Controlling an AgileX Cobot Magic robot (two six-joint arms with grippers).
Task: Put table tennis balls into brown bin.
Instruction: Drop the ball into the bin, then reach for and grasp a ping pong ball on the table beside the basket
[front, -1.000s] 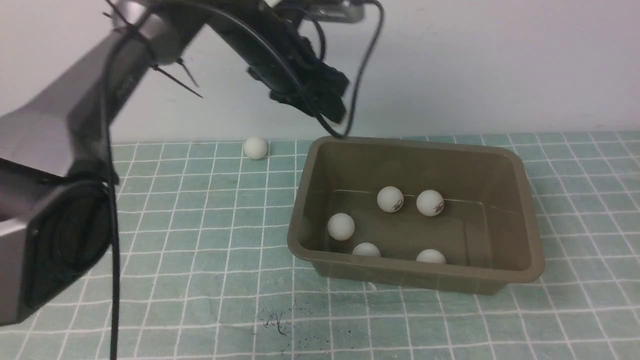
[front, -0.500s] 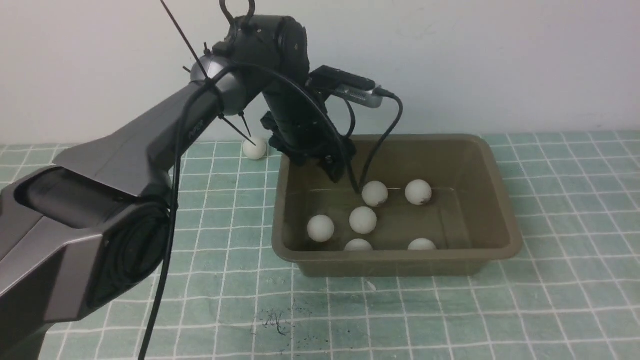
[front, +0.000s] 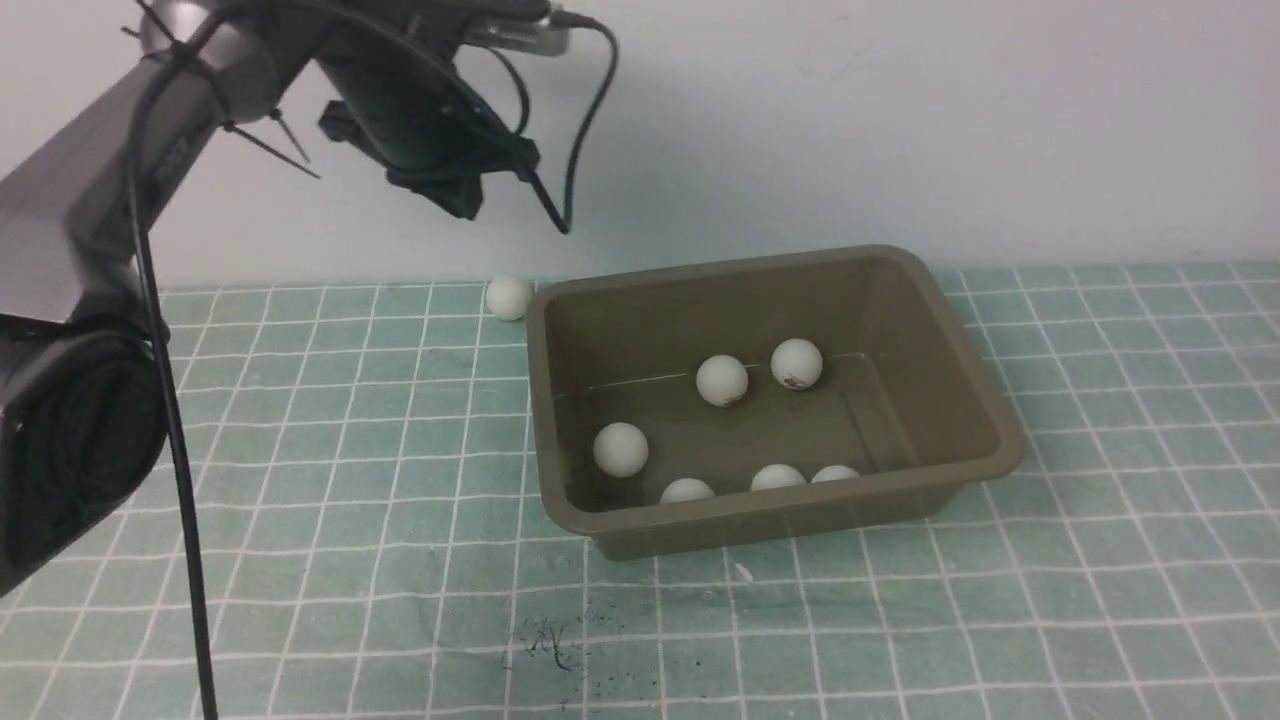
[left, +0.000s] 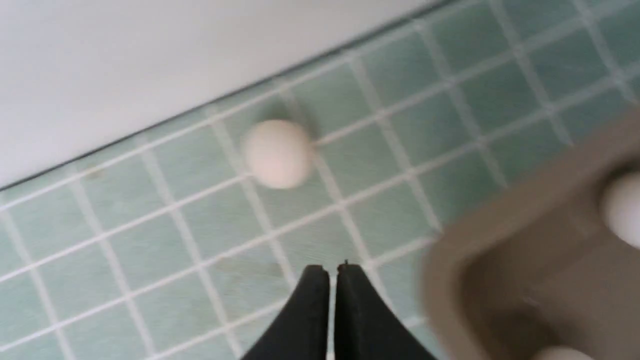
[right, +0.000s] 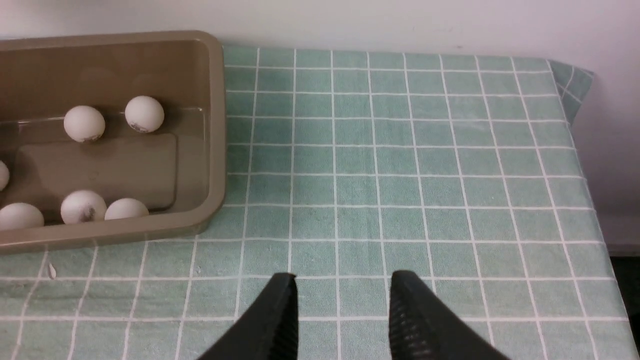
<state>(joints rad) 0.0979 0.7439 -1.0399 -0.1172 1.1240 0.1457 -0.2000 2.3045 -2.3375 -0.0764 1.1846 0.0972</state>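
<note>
The brown bin (front: 700, 268) sits mid-table, skewed, with several white table tennis balls (front: 722, 380) inside. One more ball (front: 508, 297) lies on the cloth just outside the bin's far left corner, close to the wall. My left gripper (front: 460, 205) hangs high above that ball, shut and empty. In the left wrist view its tips (left: 330, 270) meet, the loose ball (left: 277, 152) lies beyond them and the bin corner (left: 495, 220) is beside them. My right gripper (right: 345, 276) stands open over bare cloth, apart from the bin (right: 217, 125); it is out of the front view.
A green checked cloth (front: 400, 560) covers the table. A white wall (front: 900, 120) runs close behind the bin and the loose ball. The table's right edge (right: 575, 150) drops off beyond my right gripper. The left arm's cable (front: 590, 120) dangles above the bin's far left corner.
The left gripper dipped into the bin, left one more ball there, then rose and swung left with its jaws shut. The bin slid left and turned. The right gripper stayed still.
</note>
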